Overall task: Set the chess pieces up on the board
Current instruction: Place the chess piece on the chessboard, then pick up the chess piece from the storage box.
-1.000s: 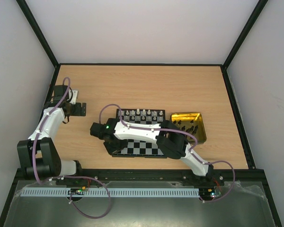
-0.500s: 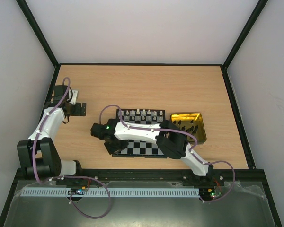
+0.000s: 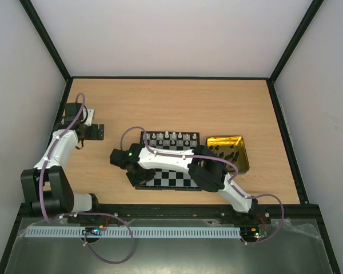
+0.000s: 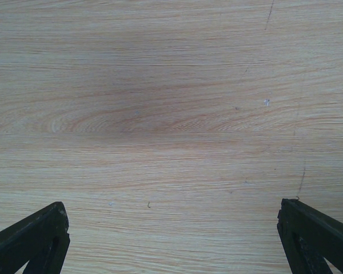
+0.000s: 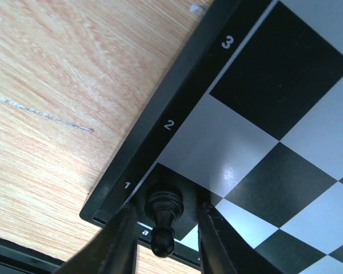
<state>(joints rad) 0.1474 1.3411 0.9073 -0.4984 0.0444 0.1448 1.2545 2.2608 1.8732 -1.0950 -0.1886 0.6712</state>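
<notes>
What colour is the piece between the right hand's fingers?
Black piece, best seen in the right wrist view.

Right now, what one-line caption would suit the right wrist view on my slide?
Right gripper open around a black chess piece standing on the dark corner square of the board.

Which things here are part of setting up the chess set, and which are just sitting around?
Part of the job: board; white pieces along its far row; black piece on its corner square, between the right end effector fingers; black pieces in the gold tray.
Just there: the tray itself; left end effector over the table.
</notes>
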